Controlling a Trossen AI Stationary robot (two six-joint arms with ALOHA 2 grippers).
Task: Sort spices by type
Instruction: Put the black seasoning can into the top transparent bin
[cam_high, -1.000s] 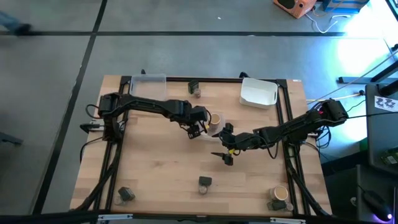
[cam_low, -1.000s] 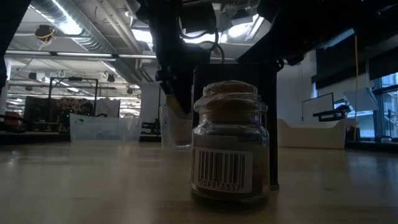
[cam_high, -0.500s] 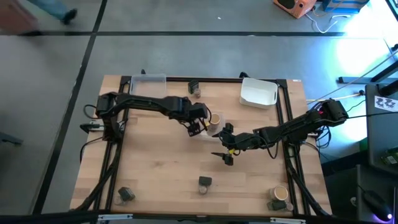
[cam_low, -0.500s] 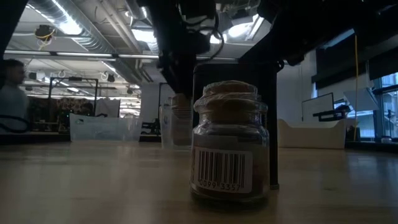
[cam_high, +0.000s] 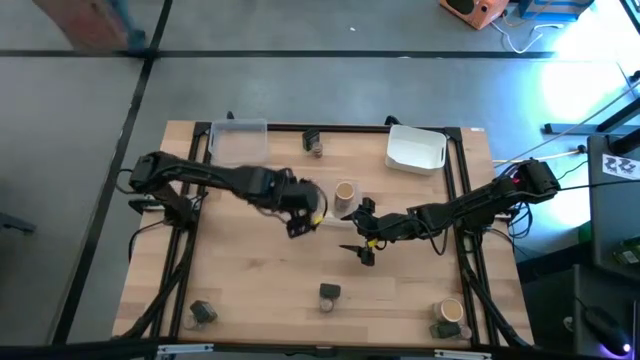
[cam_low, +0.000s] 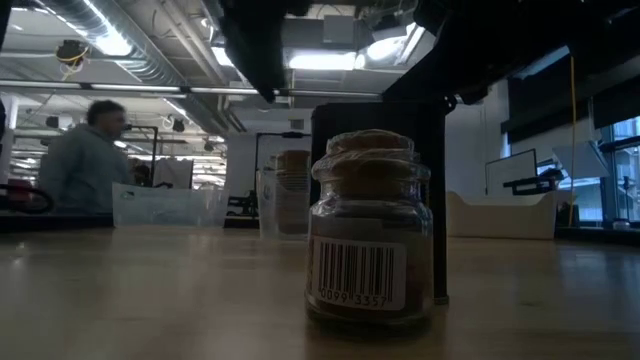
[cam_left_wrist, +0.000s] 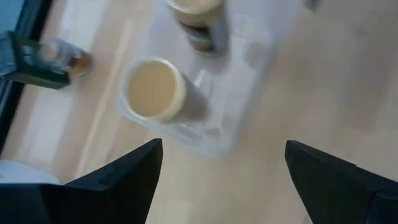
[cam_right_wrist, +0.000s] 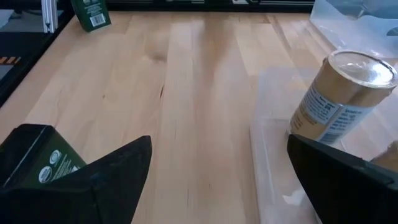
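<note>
Spices are scattered all over the wooden worktop (cam_high: 250, 270) right now. One tan cylinder with a pale top (cam_high: 345, 191) stands upright in a shallow clear tray (cam_left_wrist: 214, 134) near the middle — the left wrist view looks down on its round cream lid, with a second jar (cam_left_wrist: 198, 18) just beyond it in the same tray. From the right wrist view the cylinder has a tan label with print and a shiny pale top. Closest to the low camera is a small round glass jar (cam_low: 370, 228) with brownish contents, a cork-coloured lid and a barcode sticker. A dark blocky jar (cam_high: 312, 142) sits at the far edge, another small dark one (cam_high: 329, 293) near the front edge, one more (cam_high: 203, 311) at the front left corner, and a tan one next to a dark one (cam_high: 447, 318) at the front right.

Left gripper (cam_high: 300, 218) hovers just left of the tray, fingers spread and holding nothing. Right gripper (cam_high: 362, 235) hangs on the tray's right side, fingers also released and empty.

Worktop is pale wood — a clear plastic tub (cam_high: 238, 138) and a white rectangular tub (cam_high: 416, 148) sit along the far edge. Behind is an open workshop with ceiling ducts and strip lights, and a person (cam_low: 85, 160) is passing on the left.
</note>
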